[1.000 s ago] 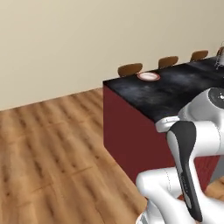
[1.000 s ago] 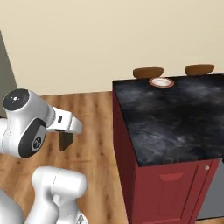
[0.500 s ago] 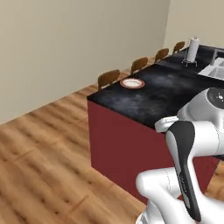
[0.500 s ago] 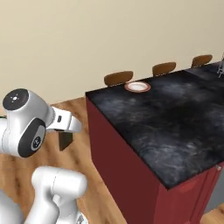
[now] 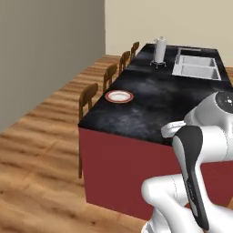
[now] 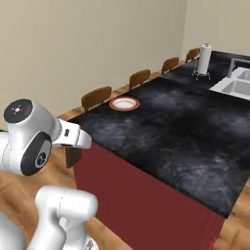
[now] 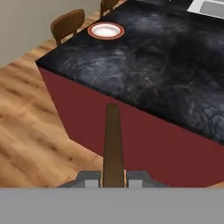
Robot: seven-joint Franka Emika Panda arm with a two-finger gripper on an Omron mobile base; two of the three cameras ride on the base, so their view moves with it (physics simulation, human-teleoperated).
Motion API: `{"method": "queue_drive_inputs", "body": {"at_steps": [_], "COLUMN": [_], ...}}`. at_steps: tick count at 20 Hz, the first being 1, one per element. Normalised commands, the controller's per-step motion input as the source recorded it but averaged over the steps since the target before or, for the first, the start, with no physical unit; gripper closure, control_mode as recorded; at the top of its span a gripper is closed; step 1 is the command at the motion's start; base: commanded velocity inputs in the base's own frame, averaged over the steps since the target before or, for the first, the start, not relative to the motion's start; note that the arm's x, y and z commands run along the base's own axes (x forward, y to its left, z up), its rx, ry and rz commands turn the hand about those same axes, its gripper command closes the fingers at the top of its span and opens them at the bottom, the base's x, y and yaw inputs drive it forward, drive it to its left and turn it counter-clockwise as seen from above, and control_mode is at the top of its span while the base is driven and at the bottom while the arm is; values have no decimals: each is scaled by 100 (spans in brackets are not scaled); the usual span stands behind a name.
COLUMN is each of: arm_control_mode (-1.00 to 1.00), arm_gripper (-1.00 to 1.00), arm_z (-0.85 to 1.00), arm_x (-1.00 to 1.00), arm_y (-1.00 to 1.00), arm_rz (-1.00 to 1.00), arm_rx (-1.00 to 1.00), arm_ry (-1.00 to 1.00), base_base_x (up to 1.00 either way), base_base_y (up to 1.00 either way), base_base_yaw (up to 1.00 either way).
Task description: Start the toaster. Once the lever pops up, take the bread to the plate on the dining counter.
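Note:
In the hand view my gripper (image 7: 113, 178) is shut on the bread (image 7: 113, 139), a thin dark brown slice seen edge-on that sticks up between the fingertips. It hangs over the wooden floor, short of the red corner of the dining counter (image 7: 157, 70). The plate (image 7: 105, 30), white with a reddish-orange rim, lies near the counter's far edge beside a stool; it also shows as the plate (image 5: 119, 96) and the plate (image 6: 124, 103) on the black marbled top (image 5: 150, 113) (image 6: 185, 136). The toaster and its lever are out of view.
Wooden stools (image 5: 87, 98) (image 6: 95, 97) line the far side of the counter. A paper towel holder (image 5: 159, 50) (image 6: 204, 59) and a steel sink (image 5: 196, 66) (image 6: 237, 85) sit at the far end. Wooden floor (image 5: 36, 173) spreads to the left, up to a beige wall.
The whole picture has shifted in both base views, so the base has moved: the dining counter and plate now lie closer and at a new angle. The gripper stays shut on the bread.

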Motion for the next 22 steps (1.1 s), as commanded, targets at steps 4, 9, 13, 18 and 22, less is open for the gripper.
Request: {"method": "queue_drive_inputs", "body": {"at_steps": [4, 9, 13, 18, 22], "arm_control_mode": [100, 100, 100, 100, 100], "arm_gripper": [100, 100, 100, 100, 100], "arm_z": [0, 0, 0, 0, 0], "arm_x": [0, 0, 0, 0, 0], "arm_y": [0, 0, 0, 0, 0], "arm_rz": [0, 0, 0, 0, 0], "arm_rx": [0, 0, 0, 0, 0], "arm_ry": [0, 0, 0, 0, 0], "base_base_x": [16, 8, 3, 2, 0], "base_base_y": [100, 100, 100, 100, 100], "base_base_yaw": [-58, -59, -59, -59, -60]}}
